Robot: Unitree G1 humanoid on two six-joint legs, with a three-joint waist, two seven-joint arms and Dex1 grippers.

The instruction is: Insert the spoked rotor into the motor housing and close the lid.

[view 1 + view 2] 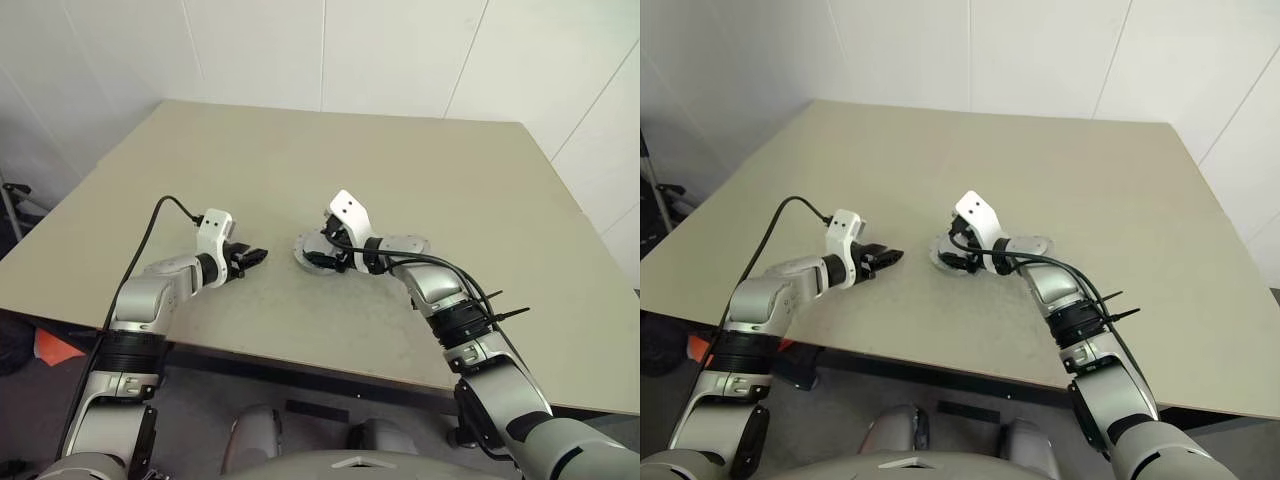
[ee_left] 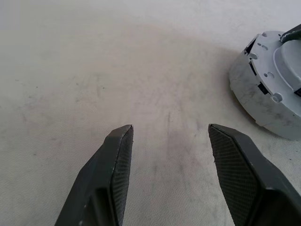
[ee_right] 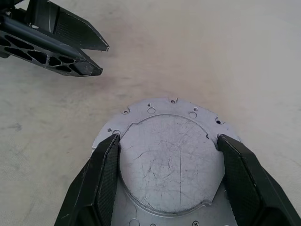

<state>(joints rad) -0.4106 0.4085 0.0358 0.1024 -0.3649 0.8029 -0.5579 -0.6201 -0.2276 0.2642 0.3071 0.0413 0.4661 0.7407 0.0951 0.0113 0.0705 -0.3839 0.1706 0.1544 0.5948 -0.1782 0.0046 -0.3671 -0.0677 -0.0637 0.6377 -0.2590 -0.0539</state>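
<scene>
Motor housing (image 2: 263, 94): resting flat on the beige table (image 1: 250, 160), directly under and between the two black fingers of the right gripper (image 3: 168, 136). Showing a light grey round body with small notches and holes around its side, and a thin flange with little holes sticking out just past the right fingertips. Carrying on top a round lid (image 3: 169, 160), flat, grey and much scratched, sitting level.

Right gripper: reaching down over the housing and grasping the round lid, one finger (image 3: 106, 165) pressing on one side of the lid's rim and the other finger on the opposite side, the jaws standing wide because the lid is wide. Both tips touching the rim near its widest part, with the lid filling the gap between them.

Left gripper (image 2: 170, 127): hanging just above the bare table with its fingers (image 2: 117, 165) released and spread apart, holding nothing. Having only stained table surface between and ahead of its tips. Pointing toward the housing, which is lying near but apart from these fingers, off to the outer side of one tip and a little beyond it. Not touching the housing, the lid or the right gripper.
</scene>
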